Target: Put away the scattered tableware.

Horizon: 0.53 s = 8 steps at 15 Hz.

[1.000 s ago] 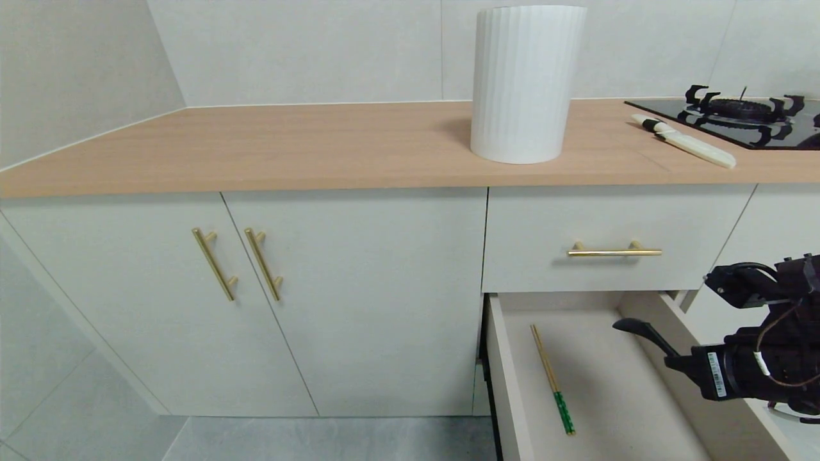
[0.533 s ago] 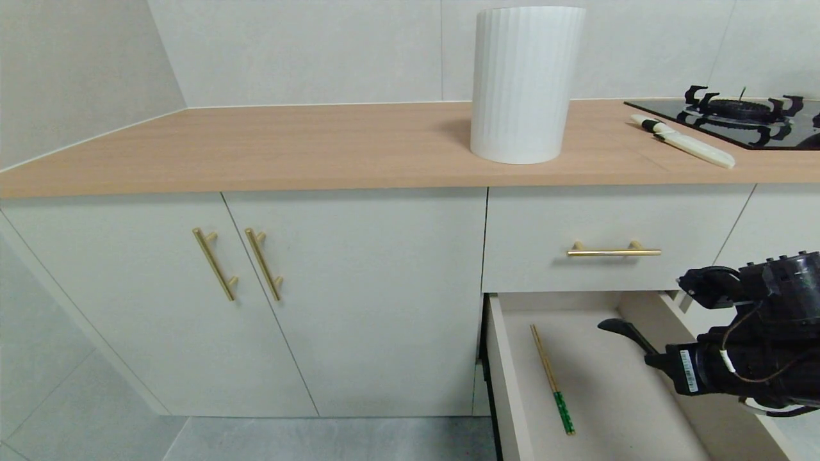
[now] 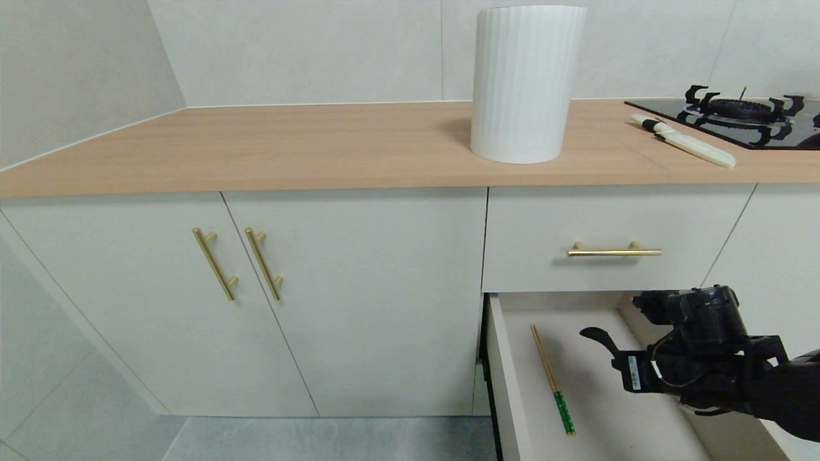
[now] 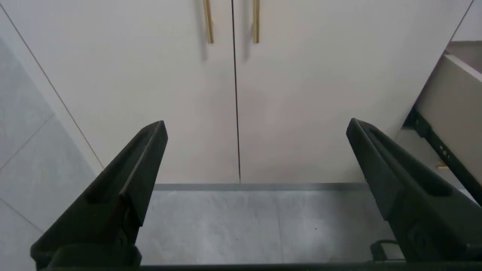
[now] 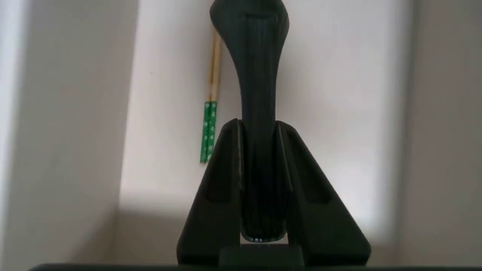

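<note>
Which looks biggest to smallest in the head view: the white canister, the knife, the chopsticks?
1. The canister, clearly largest.
2. The knife and chopsticks: about equal length; the knife is thicker but farther off, so unranked.

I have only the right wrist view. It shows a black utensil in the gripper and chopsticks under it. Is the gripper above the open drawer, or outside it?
Observer: Above it. In the head view the right gripper holds the black utensil over the open drawer, to the right of the chopsticks.
Operator: Which tableware lies on the counter?
Observer: One knife with a pale blade lies on the counter, between a white ribbed cylinder and the stove.
Operator: What about the left arm?
Observer: The left gripper is open and empty, low in front of the closed cabinet doors.
</note>
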Motion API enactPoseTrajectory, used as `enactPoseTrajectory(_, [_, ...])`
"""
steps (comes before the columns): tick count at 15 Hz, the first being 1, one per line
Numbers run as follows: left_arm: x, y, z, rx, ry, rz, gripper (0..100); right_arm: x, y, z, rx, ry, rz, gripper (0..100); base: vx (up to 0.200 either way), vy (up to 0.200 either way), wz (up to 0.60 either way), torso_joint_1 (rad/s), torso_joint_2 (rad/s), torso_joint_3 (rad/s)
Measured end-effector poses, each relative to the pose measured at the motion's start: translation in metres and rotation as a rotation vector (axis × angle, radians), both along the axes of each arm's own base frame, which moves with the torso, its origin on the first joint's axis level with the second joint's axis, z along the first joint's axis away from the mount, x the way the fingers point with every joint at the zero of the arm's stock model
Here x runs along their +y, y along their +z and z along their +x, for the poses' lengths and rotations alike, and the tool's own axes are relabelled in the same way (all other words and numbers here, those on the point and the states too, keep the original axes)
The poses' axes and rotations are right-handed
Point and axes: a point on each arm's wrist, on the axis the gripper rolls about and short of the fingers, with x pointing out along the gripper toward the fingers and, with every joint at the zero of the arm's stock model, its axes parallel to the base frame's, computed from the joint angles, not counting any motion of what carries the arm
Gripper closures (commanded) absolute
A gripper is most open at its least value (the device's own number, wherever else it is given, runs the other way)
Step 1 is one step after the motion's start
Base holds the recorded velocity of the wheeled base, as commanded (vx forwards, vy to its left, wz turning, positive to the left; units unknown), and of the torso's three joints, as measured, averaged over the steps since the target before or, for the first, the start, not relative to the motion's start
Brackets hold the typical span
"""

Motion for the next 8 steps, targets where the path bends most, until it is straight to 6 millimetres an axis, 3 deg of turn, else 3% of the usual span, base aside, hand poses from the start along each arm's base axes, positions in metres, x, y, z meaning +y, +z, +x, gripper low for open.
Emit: enactPoseTrajectory(8, [0.0,0.0,0.0,0.0,0.0,0.0,0,0.004,-0.065,0.022,0.005,-0.071,-0.067,100,0.0,0.0,0.0,0.0,0.0,0.0])
